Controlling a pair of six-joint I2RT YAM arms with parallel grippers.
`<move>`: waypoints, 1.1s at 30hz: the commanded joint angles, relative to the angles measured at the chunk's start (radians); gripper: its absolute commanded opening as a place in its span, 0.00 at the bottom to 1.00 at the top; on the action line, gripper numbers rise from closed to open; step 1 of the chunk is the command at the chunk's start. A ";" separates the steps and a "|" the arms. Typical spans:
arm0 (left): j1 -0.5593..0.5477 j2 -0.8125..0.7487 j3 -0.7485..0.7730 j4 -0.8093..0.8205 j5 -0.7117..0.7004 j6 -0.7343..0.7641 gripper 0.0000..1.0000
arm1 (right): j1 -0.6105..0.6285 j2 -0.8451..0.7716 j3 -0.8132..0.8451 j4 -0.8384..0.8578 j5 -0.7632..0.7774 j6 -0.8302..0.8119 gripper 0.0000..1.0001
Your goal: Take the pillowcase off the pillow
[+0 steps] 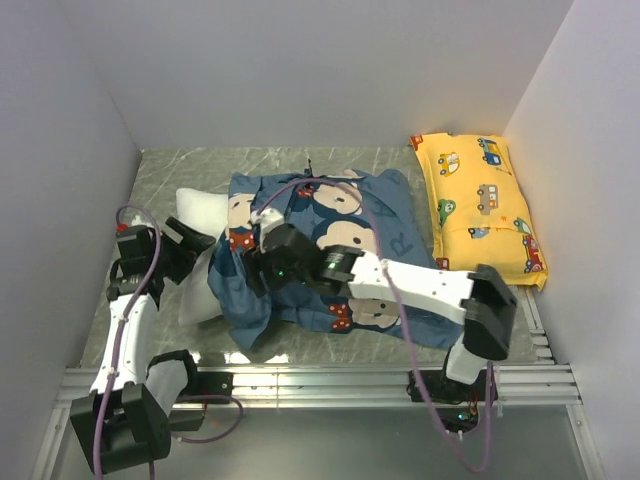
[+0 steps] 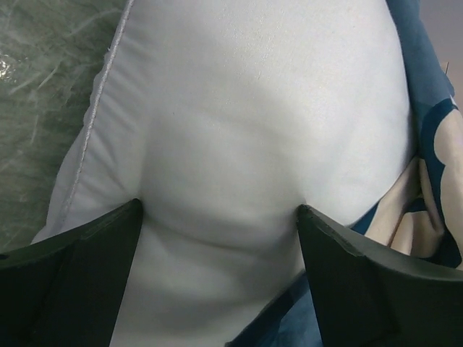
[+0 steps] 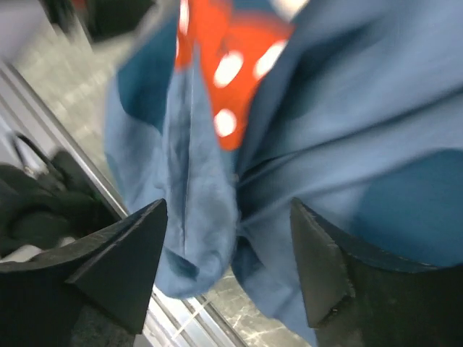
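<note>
The dusty-blue pillowcase [image 1: 375, 215] with mouse faces lies crumpled mid-table over the white pillow [image 1: 200, 208], whose bare left end sticks out of it. My left gripper [image 1: 190, 250] is open, its fingers spread wide and pressed onto the plump pillow [image 2: 253, 108], which bulges between them at the gripper [image 2: 221, 213]. An edge of the pillowcase [image 2: 434, 144] shows at the right of that view. My right gripper [image 1: 258, 262] is over the case's left part. In the right wrist view it [image 3: 226, 217] is open, with loose folds of the pillowcase [image 3: 362, 108] hanging between its fingers, unpinched.
A yellow car-print pillow [image 1: 480, 205] lies along the right wall. An aluminium rail [image 1: 330, 380] runs along the table's near edge, also seen under the right gripper as the rail [image 3: 173, 311]. White walls close in the left, back and right sides.
</note>
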 commanded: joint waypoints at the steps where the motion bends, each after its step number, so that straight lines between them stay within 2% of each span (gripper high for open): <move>1: -0.004 0.030 -0.023 0.050 0.062 -0.026 0.91 | 0.016 0.055 0.058 0.039 0.045 0.021 0.72; 2: -0.005 0.039 -0.018 0.054 0.055 -0.028 0.86 | 0.017 0.081 0.073 0.029 0.065 0.021 0.70; 4: -0.004 0.067 -0.012 0.065 0.035 -0.032 0.65 | 0.014 0.092 0.079 0.009 0.084 0.020 0.58; 5: -0.004 0.077 -0.001 0.077 0.026 -0.035 0.53 | 0.014 0.089 0.085 -0.003 0.116 0.018 0.46; 6: -0.005 0.102 0.008 0.083 0.010 -0.035 0.31 | 0.011 0.080 0.084 -0.015 0.139 0.017 0.40; 7: -0.004 0.116 0.017 0.088 0.001 -0.034 0.20 | 0.002 0.054 0.081 -0.030 0.156 0.015 0.34; 8: -0.005 0.131 0.046 0.091 -0.011 -0.032 0.07 | -0.006 0.037 0.067 -0.040 0.171 0.015 0.20; 9: -0.004 0.166 0.063 0.082 -0.025 -0.032 0.00 | -0.018 0.019 0.058 -0.057 0.194 0.015 0.14; 11: -0.002 0.200 0.114 0.083 -0.057 -0.026 0.00 | -0.061 -0.046 0.014 -0.070 0.214 0.014 0.02; 12: 0.001 0.224 0.131 0.076 -0.077 -0.025 0.00 | -0.081 -0.073 -0.006 -0.080 0.225 0.015 0.00; 16: 0.045 0.275 0.220 0.056 -0.137 0.001 0.00 | -0.220 -0.286 -0.201 -0.071 0.213 0.029 0.00; 17: 0.056 0.288 0.265 0.044 -0.143 0.009 0.00 | -0.293 -0.325 -0.238 -0.069 0.206 0.032 0.00; 20: 0.091 0.329 0.339 0.025 -0.149 0.017 0.00 | -0.413 -0.463 -0.367 -0.058 0.191 0.025 0.00; 21: 0.095 0.344 0.355 0.024 -0.151 0.015 0.00 | -0.491 -0.484 -0.391 -0.055 0.180 0.025 0.00; 24: 0.098 0.380 0.410 0.011 -0.154 0.006 0.00 | -0.576 -0.518 -0.439 -0.052 0.141 0.017 0.00; 29: 0.093 0.406 0.451 0.042 -0.114 0.012 0.00 | -0.576 -0.468 -0.436 -0.017 0.030 0.032 0.00; 31: 0.070 0.404 0.495 0.033 -0.088 0.047 0.07 | -0.573 -0.434 -0.425 -0.001 0.010 0.034 0.00; 32: 0.061 0.407 0.522 0.013 -0.097 0.063 0.19 | -0.572 -0.425 -0.422 0.002 0.005 0.037 0.00; 33: 0.037 0.409 0.545 -0.027 -0.123 0.079 0.27 | -0.572 -0.416 -0.421 0.011 -0.008 0.038 0.00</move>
